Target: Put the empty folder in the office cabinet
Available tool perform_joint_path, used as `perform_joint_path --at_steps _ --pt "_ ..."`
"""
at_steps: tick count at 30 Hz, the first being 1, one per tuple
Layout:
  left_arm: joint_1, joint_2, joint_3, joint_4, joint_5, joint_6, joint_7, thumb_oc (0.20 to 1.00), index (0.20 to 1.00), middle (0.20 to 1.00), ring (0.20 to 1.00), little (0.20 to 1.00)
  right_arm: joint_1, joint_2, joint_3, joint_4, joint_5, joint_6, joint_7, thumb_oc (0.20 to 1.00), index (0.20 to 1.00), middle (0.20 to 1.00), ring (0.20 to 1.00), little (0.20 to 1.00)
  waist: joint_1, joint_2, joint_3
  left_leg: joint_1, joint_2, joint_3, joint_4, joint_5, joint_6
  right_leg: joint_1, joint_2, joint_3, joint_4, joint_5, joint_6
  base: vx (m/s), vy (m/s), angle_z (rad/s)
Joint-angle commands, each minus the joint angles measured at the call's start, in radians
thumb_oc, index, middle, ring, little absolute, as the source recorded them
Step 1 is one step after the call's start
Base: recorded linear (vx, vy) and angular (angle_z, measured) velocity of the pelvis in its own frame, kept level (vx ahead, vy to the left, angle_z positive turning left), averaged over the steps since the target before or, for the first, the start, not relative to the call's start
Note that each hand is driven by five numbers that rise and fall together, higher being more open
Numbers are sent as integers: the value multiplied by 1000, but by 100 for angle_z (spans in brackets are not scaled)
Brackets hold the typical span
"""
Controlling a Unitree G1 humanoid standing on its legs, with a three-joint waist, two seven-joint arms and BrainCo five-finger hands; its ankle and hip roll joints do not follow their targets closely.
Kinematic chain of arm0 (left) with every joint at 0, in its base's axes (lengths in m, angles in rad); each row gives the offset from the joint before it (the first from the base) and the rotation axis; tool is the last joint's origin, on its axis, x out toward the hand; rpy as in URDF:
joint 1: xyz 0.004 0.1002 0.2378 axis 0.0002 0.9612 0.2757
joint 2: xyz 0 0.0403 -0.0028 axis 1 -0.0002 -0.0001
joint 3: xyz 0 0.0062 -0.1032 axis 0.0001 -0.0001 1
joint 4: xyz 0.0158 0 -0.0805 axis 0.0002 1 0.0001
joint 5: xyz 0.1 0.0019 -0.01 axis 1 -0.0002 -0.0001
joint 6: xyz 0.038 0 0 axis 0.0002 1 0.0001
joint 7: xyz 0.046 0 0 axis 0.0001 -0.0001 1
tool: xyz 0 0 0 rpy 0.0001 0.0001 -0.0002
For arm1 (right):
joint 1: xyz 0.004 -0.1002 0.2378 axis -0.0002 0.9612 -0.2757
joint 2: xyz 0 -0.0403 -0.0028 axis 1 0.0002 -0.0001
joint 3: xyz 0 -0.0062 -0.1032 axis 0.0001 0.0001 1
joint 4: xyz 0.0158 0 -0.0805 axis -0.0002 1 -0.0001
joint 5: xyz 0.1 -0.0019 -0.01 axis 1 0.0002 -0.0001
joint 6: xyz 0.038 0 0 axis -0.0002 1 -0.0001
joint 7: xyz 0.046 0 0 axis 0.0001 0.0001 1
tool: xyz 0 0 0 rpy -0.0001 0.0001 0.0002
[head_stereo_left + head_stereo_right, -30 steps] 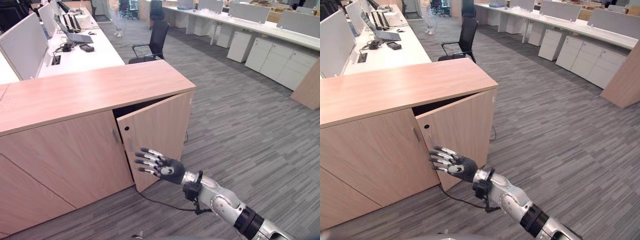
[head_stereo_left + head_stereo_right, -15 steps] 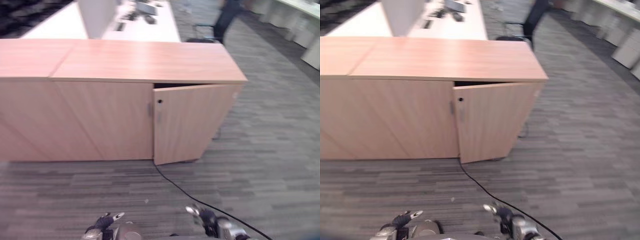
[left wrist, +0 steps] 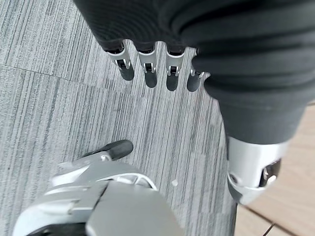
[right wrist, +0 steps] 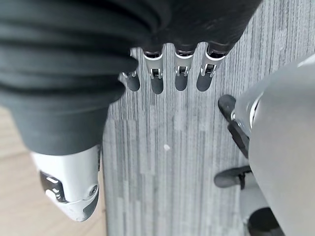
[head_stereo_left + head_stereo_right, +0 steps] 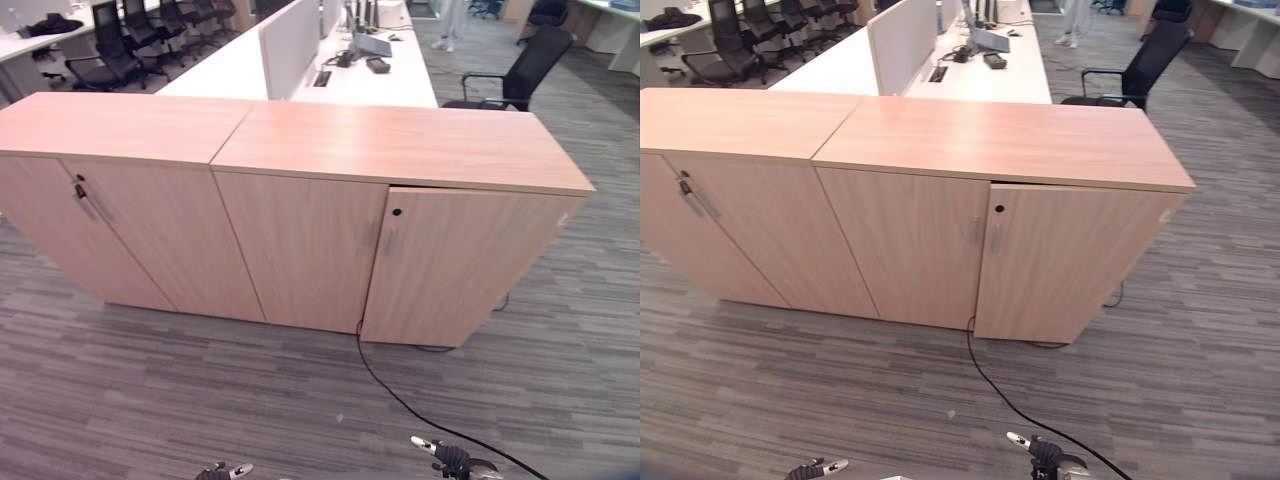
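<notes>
The light wooden office cabinet (image 5: 400,150) stands a step ahead of me. Its right door (image 5: 450,265) is almost closed, with a thin dark gap under the top board. Both hands hang low at the near edge of the eye views, well short of the cabinet: the left hand (image 5: 228,470) and the right hand (image 5: 445,458). In the left wrist view the left hand's fingers (image 3: 150,73) point straight down over grey carpet and hold nothing. The right hand's fingers (image 4: 179,73) are likewise straight and empty above the floor.
A second wooden cabinet (image 5: 110,130) adjoins on the left, with a key in its door lock (image 5: 80,190). White desks with partitions (image 5: 290,40) stand behind, and a black office chair (image 5: 520,70) is at the back right. A person's legs (image 5: 450,20) are far off.
The camera has swung and pulled back from the cabinet. The right door has gone from clearly open to nearly closed. My right hand has dropped from beside the door to the view's bottom edge.
</notes>
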Motion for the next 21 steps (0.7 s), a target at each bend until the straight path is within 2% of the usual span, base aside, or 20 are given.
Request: perform_joint_path --at_steps 1,5,7,13,14,15,17,18,19,21 --pt "-28 14 -44 -13 25 -43 19 1000 1000 1000 1000 1000 -29 22 -61 73 -41 -13 -33 1000 1000 1000 1000 1000 23 -20 9 -48 -27 -39 -78 71 -14 118 -7 18 -178 119 110 10 121 31" --pt "-35 3 -59 -23 30 -50 28 1000 1000 1000 1000 1000 -18 20 -102 95 -27 -12 -48 1000 1000 1000 1000 1000 24 -17 12 -48 -49 -74 -87 72 -5 132 -38 -17 -147 125 125 7 112 35" --pt "-35 -8 -66 -27 28 -48 23 1000 1000 1000 1000 1000 -7 13 -139 97 3 -13 -59 1000 1000 1000 1000 1000 19 -11 12 -44 -69 -102 -91 67 3 136 -69 -39 -117 131 138 21 174 36" --pt "-24 -14 -83 -31 27 -45 7 1000 1000 1000 1000 1000 5 6 -170 108 24 -15 -64 1000 1000 1000 1000 1000 6 -1 24 -30 -107 -143 -95 54 17 139 -132 -45 -46 161 176 12 103 26" --pt "-20 -16 -83 -16 20 -45 4 1000 1000 1000 1000 1000 17 9 -166 107 15 -15 -53 1000 1000 1000 1000 1000 -22 0 34 -29 -108 -164 -95 51 15 115 -145 27 -17 173 182 -14 62 16" --pt "-20 -17 -82 -15 20 -46 4 1000 1000 1000 1000 1000 17 9 -165 107 15 -15 -53 1000 1000 1000 1000 1000 -22 0 33 -30 -109 -163 -95 52 15 113 -146 26 -16 172 180 -51 22 24" --pt "-20 -16 -74 7 -13 -44 -13 1000 1000 1000 1000 1000 30 8 -152 114 3 -17 -41 1000 1000 1000 1000 1000 -53 0 34 -37 -103 -176 -95 51 9 58 -125 181 -9 146 167 -55 -17 34" --pt "-18 -14 -63 14 -55 -45 -29 1000 1000 1000 1000 1000 41 8 -142 120 1 -16 -32 1000 1000 1000 1000 1000 -76 -2 35 -36 -96 -194 -95 53 7 12 -80 328 9 88 139 -16 -60 18" --pt "-22 -9 -55 23 -70 -45 -36 1000 1000 1000 1000 1000 44 10 -142 122 8 -15 -29 1000 1000 1000 1000 1000 -76 -11 34 -34 -97 -202 -95 54 5 18 -57 355 -17 64 130 12 -88 8" --pt "-22 -9 -50 34 -72 -44 -44 1000 1000 1000 1000 1000 48 11 -142 124 14 -15 -29 1000 1000 1000 1000 1000 -79 -19 33 -34 -101 -211 -95 57 4 33 -43 356 -35 60 126 14 -102 24"
